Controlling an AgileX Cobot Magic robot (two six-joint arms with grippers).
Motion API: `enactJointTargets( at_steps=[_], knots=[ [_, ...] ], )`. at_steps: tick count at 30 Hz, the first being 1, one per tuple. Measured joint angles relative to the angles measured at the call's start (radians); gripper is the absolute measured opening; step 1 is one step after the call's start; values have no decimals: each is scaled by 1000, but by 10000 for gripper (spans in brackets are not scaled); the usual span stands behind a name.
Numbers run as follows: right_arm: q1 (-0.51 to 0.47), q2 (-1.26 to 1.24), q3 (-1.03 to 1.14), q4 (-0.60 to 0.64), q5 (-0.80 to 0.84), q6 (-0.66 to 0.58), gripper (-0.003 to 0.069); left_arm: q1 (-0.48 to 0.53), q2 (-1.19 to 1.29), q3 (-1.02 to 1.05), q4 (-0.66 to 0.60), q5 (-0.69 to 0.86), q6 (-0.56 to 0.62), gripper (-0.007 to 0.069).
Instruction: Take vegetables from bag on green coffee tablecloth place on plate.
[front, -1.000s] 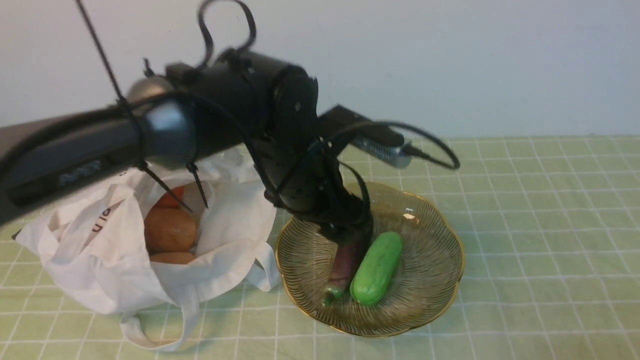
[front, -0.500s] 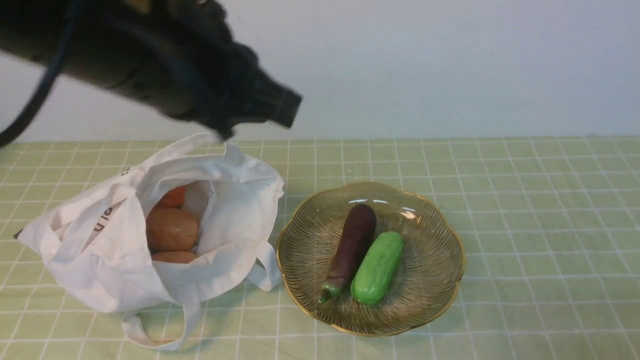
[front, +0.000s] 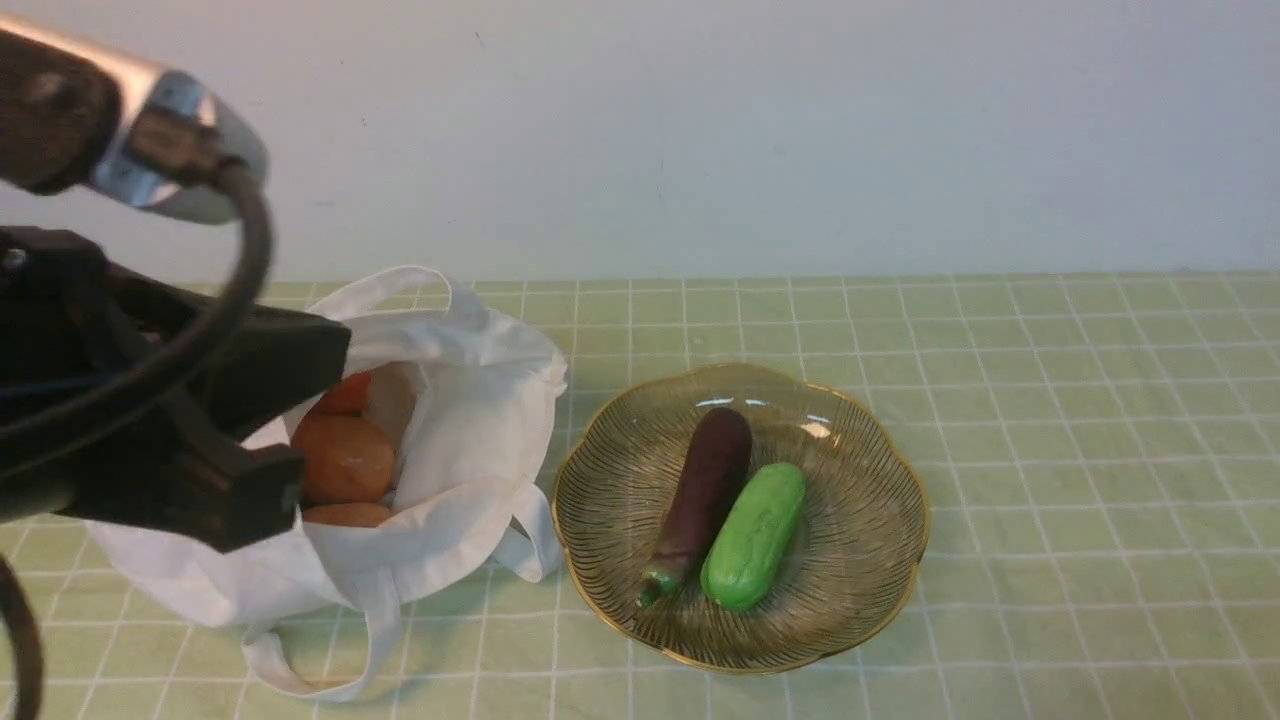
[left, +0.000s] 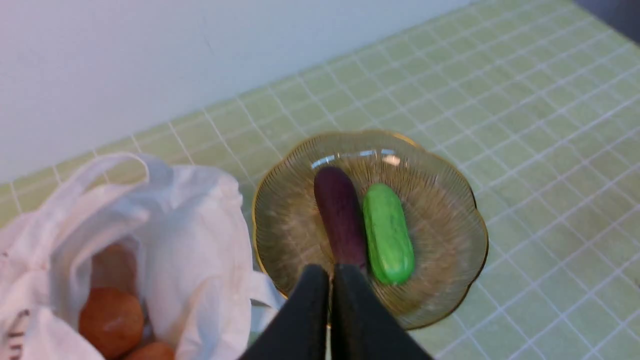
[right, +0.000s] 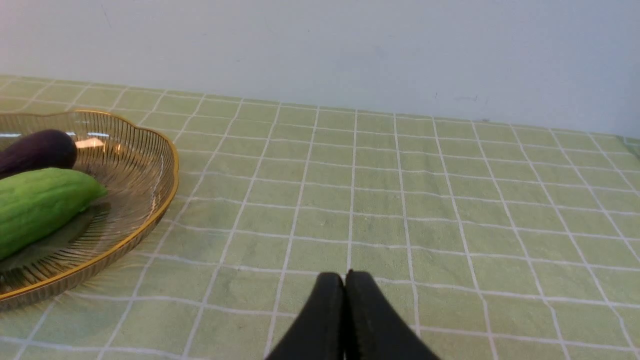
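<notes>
Logging my left gripper (left: 330, 272): jaws pressed together, empty, near the bag (front: 450, 440). Eggplant (front: 700, 500) lies in the plate (front: 880, 600), three o'clock from it, well apart, touching a green cucumber (front: 755, 535). Right gripper (right: 345, 275) likewise closed, empty.

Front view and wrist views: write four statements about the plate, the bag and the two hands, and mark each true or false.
1. The eggplant lies on the plate beside a green cucumber. True.
2. The bag is empty. False: round brown vegetables show in its opening.
3. The left hand is shut and holds nothing. True.
4. The right hand is open above the plate. False: it is shut, above bare tablecloth, with the plate off to one side.
</notes>
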Motion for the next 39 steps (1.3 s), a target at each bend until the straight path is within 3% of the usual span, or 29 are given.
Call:
enactJointTargets(
  at_steps=[11,15,18,25,29,34,39],
  knots=[
    [0,0,0,0,0,0,-15,0,-237,21,199,3,-32,-5],
    [0,0,0,0,0,0,-15,15,-340,130,245,0,-40,-5],
    [0,0,0,0,0,0,-15,100,-442,282,247,-11,-41,-5],
    [0,0,0,0,0,0,-15,381,-671,636,186,-176,-26,-5],
    [0,0,0,0,0,0,-15,520,-788,808,92,-291,63,-5],
    [0,0,0,0,0,0,-15,563,-807,956,0,-354,181,-5],
    [0,0,0,0,0,0,-15,563,-807,1004,-20,-365,191,-5]
  ],
)
